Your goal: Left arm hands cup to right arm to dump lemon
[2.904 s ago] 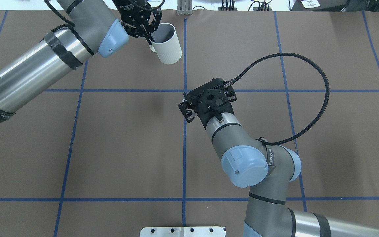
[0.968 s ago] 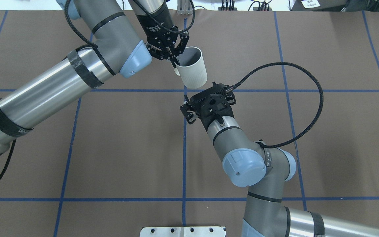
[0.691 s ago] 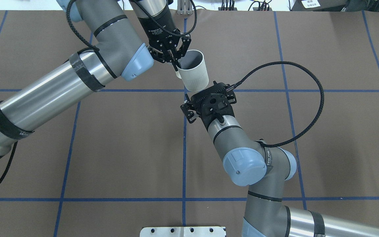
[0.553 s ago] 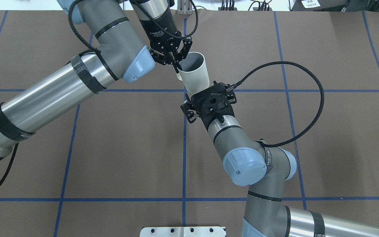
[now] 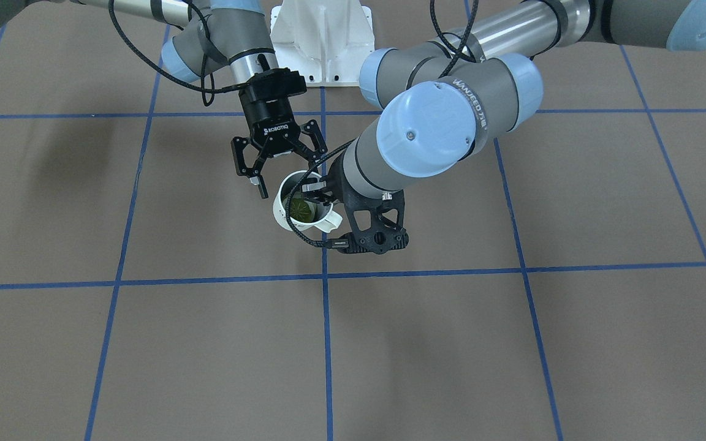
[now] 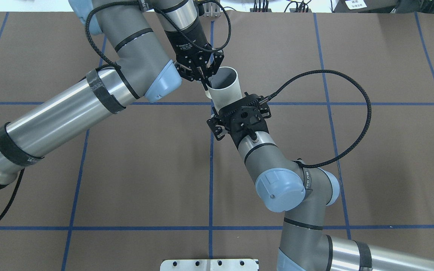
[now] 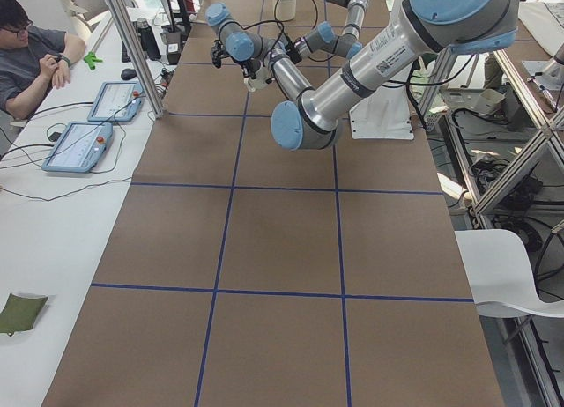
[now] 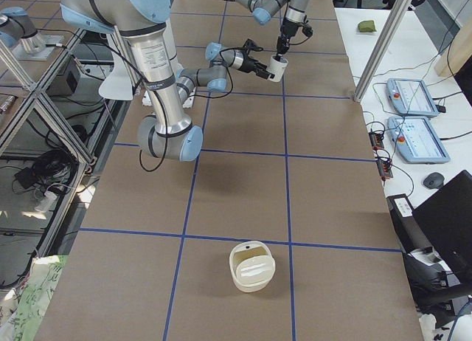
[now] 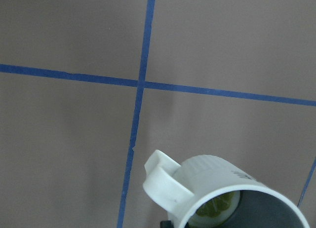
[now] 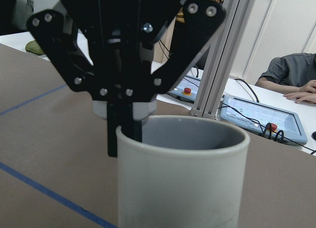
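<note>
arriving from the upper left, the cup (image 6: 225, 90), rim-pinched by the left gripper (image 6: 204, 79), now reaches the wide-open right gripper (image 5: 288, 177), handover-ready.

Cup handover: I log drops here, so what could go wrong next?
1. The left claw pinches the cup only at its rim by the handle; a nudge from the open right claw as it closes could twist it loose.
2. The lemon lies loose inside; any slip at release could spill it early.
</note>
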